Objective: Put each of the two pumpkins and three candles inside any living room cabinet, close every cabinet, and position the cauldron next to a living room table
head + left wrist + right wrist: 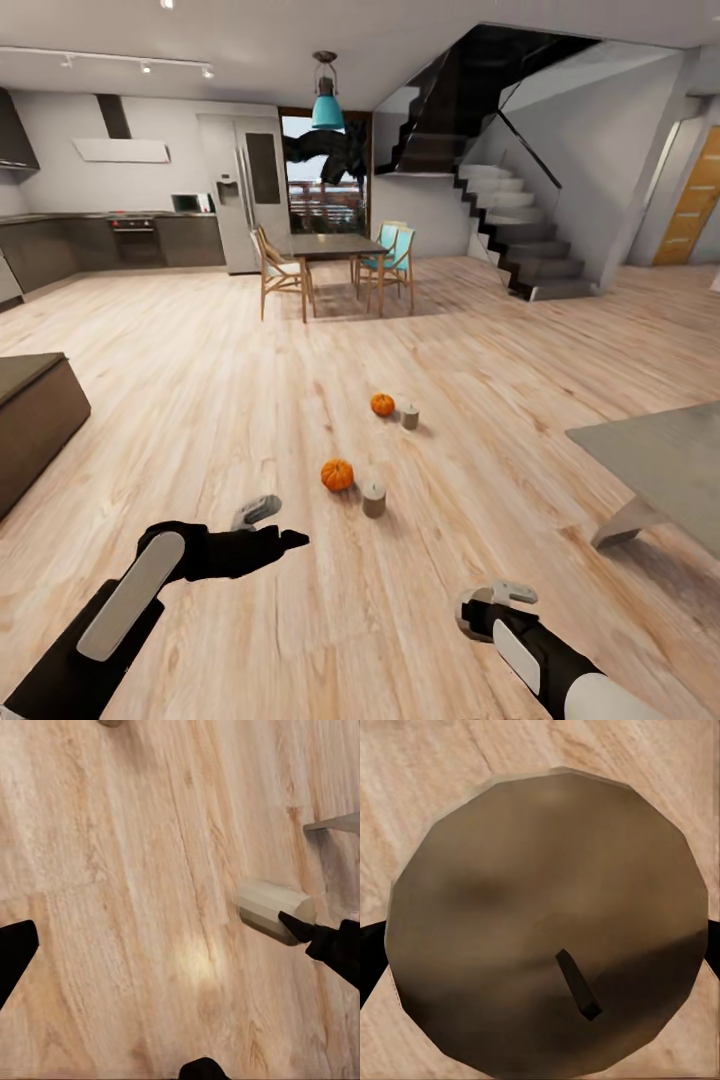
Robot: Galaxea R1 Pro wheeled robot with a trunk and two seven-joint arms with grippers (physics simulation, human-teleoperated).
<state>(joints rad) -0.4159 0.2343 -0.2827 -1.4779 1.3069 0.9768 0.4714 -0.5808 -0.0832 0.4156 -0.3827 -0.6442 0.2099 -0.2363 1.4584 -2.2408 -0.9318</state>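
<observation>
Two orange pumpkins lie on the wood floor, one near (pixel 337 475) and one farther (pixel 382 404). A beige candle (pixel 374 498) stands beside the near one, another candle (pixel 410 416) beside the far one. My left gripper (pixel 288 540) hovers open left of the near pair; in its wrist view (pixel 157 930) a candle (pixel 266 907) shows by one fingertip (pixel 296 926). My right gripper (pixel 482 610) is low over the floor, open, and straddles a third candle (pixel 547 922) seen from above. The dark cabinet (pixel 30 420) is at left, the table (pixel 650 450) at right. The cauldron is out of view.
A dining table with chairs (pixel 335 245) stands across the room before the kitchen units (pixel 130 240) and fridge. A staircase (pixel 520 220) rises at the back right. A slanted table leg (pixel 625 525) reaches the floor right of my right arm.
</observation>
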